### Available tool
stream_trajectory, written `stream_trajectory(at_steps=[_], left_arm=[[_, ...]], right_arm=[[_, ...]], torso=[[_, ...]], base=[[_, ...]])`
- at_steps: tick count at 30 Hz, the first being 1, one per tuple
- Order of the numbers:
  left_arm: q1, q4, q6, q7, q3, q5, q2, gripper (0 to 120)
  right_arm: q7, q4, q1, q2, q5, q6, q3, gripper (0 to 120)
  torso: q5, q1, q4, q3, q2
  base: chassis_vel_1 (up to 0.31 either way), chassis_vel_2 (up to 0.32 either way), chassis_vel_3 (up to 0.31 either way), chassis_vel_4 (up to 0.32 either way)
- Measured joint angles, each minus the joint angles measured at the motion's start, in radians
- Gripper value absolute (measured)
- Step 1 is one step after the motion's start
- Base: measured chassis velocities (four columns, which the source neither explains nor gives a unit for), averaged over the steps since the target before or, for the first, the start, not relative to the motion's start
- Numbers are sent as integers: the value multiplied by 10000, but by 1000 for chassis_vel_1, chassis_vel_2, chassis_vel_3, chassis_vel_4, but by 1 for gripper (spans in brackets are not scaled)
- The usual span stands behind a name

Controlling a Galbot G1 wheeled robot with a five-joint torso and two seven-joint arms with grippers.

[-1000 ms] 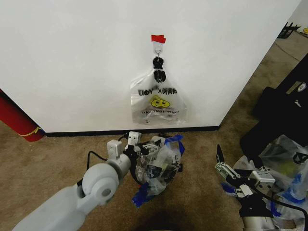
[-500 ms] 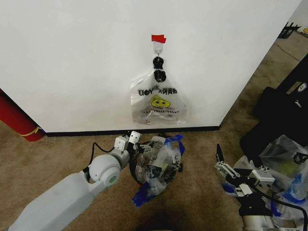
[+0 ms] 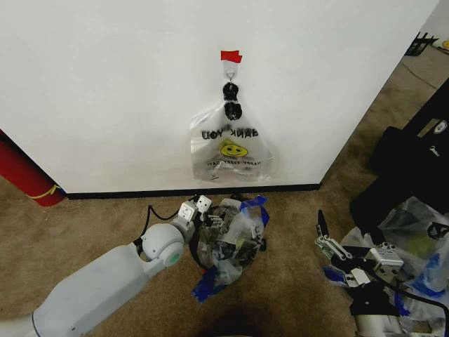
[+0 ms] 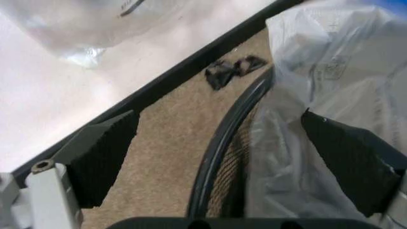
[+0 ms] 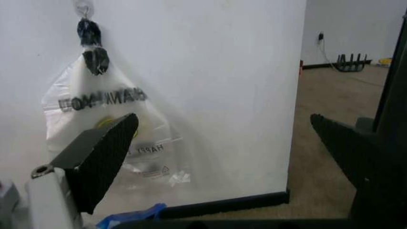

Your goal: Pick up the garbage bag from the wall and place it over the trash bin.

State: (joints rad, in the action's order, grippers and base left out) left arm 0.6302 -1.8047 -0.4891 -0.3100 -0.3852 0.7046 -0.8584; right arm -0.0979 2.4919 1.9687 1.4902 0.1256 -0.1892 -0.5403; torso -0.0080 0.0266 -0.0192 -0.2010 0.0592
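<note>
- garbage bag [image 3: 231, 239] is off the wall [image 3: 105, 84] and draped over the trash bin [image 3: 198, 258], on the carpet [image 3: 84, 225] just in front of the black baseboard [image 3: 140, 194]. Blue patches show at the back top edge and low at the front.
- Key relation: left gripper [image 3: 208, 218] sits at the bin's left rim, right at the bag's upper left edge. In the left wrist view the black rim [image 4: 219, 157] runs up between the two pads, mesh and bag film [image 4: 330, 81] toward one pad, bare carpet toward the other.
- Left jaws: wide open, straddling the rim line. Nothing clamped; one pad is close against the film, contact can't be confirmed.
- Bag looks lumpy and bunched on the bin, not neatly cuffed, so my read is the cover step is close to done but rough.
- right gripper [image 3: 331, 247] is high on the robot's right, well apart from the bin, jaws spread wide, holding nothing. Left arm is clearly the nearer one.
- smiley-face bag [image 3: 230, 149] hangs from the hook [image 3: 229, 71] under the red tape strip [image 3: 231, 56], not the target.
</note>
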Motion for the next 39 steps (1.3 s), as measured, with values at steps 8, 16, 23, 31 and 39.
stream_trajectory(at_steps=[8, 16, 23, 31, 39], left_arm=[[65, 205, -277, 79, -297, -596, 4, 100], [237, 175, -591, 139, -307, -933, 144, 100], [702, -1274, -423, 35, 603, -393, 515, 100], [1419, -2525, 63, -466, 1486, -471, 901, 100], [2264, -4309, 579, -441, 1821, -753, 1597, 100]], right_arm=[[56, 12, 28, 9, 9, -79, 20, 100], [64, 13, 17, 38, 8, -103, 29, 100], [67, -12, -57, 48, -16, -95, 50, 100], [22, -13, -103, -3, 16, -23, 4, 100], [-419, -15, -197, -46, 14, 444, -17, 100]], torso=[[0, 0, 0, 0, 0], [1, -1, 1, 1, 0], [0, 0, 0, 0, 0], [-1, 0, 0, 0, 0], [-1, -1, 0, 1, 0]], base=[[0, 0, 0, 0], [0, 0, 0, 0], [0, 0, 0, 0], [0, 0, 0, 0], [0, 0, 0, 0]])
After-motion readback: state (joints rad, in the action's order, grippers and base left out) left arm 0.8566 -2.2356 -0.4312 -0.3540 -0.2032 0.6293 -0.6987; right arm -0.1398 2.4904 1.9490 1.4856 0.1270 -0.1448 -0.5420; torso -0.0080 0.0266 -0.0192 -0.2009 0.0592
